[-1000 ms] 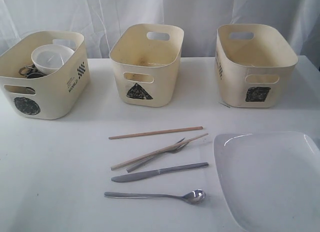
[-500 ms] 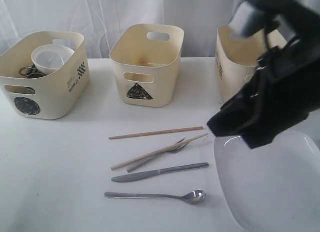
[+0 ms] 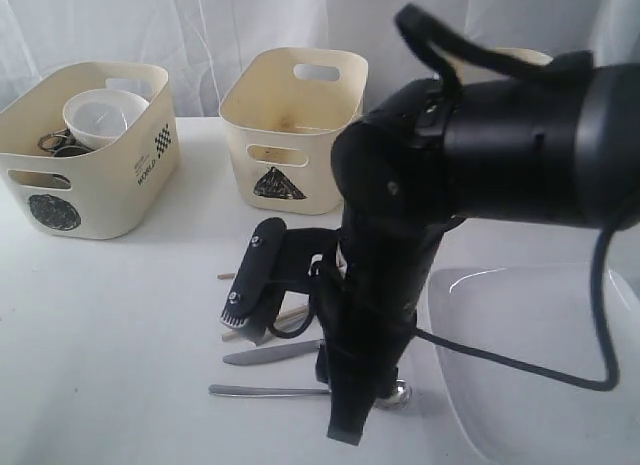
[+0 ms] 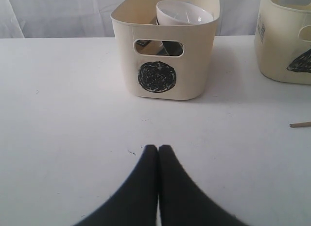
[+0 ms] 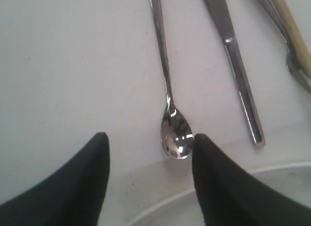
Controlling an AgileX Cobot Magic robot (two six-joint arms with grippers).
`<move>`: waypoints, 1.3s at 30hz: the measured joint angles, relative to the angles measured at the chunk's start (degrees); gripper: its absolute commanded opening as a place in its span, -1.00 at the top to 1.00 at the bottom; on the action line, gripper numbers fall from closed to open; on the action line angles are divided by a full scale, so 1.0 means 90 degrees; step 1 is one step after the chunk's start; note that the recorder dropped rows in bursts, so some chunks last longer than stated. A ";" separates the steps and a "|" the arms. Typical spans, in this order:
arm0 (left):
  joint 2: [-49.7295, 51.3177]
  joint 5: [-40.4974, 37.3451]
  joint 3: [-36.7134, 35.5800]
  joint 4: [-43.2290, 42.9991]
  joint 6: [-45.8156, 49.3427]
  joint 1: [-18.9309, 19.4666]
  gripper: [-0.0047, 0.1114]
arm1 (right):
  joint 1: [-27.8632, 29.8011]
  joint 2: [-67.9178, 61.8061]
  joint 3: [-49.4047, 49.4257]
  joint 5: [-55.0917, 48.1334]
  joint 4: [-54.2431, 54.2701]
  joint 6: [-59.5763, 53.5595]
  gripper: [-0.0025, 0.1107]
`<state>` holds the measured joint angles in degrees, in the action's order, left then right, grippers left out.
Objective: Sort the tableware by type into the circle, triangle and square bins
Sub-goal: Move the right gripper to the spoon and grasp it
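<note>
Left claw [image 4: 158, 152]: fingers pressed together, nothing between them. It sits well above bare tabletop [image 4: 58, 114] and faces the circle bin [image 4: 167, 65].

Circle bin: far left corner. White bowl [image 3: 100, 115] sits inside, on top of steel ware [image 3: 55, 143] too hidden to name.

Triangle bin [image 3: 292, 125]: middle of the far edge, well apart from the circle bin.

Cutlery: middle of the tabletop, toward the near edge. Spoon [image 5: 167, 90] lies nearest that edge, knife [image 5: 238, 75] just beyond it and roughly parallel. Past the knife is the fork [image 5: 297, 68], with a chopstick [image 5: 290, 26] lying across it. In the exterior view your right arm [image 3: 500, 145] covers most of this.

Right claw [image 5: 148, 143]: fingers about half open, gripping nothing. It is over the spoon's bowl end, and the bowl appears just beside one fingertip. You cannot tell whether they touch.

Plate [image 3: 540, 385]: near right corner, its rim just beside the spoon's bowl.

Square bin [image 3: 522, 55]: far right. Only a strip of rim shows above the arm.
</note>
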<state>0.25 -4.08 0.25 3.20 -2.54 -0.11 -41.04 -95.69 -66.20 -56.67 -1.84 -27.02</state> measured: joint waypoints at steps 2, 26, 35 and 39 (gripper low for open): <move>0.0000 0.0000 0.0000 0.0000 0.0000 0.0000 0.92 | -0.0014 -0.0186 0.0000 0.0168 -0.0014 0.0000 0.08; 0.0000 0.0000 0.0000 0.0000 0.0000 0.0000 0.92 | -0.0014 -0.1715 -0.0057 0.1156 -0.0041 -0.0235 0.14; 0.0000 0.0000 0.0000 0.0000 0.0000 0.0000 0.92 | -0.0014 -0.1731 -0.0057 0.1143 0.0403 -0.0235 0.96; 0.0000 0.0000 0.0000 0.0000 0.0000 0.0000 0.92 | -0.0014 -0.1690 -0.0057 0.1246 0.1147 -0.0129 0.96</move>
<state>0.25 -4.08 0.25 3.20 -2.54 -0.11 -41.16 -110.89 -66.71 -45.45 8.48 -28.19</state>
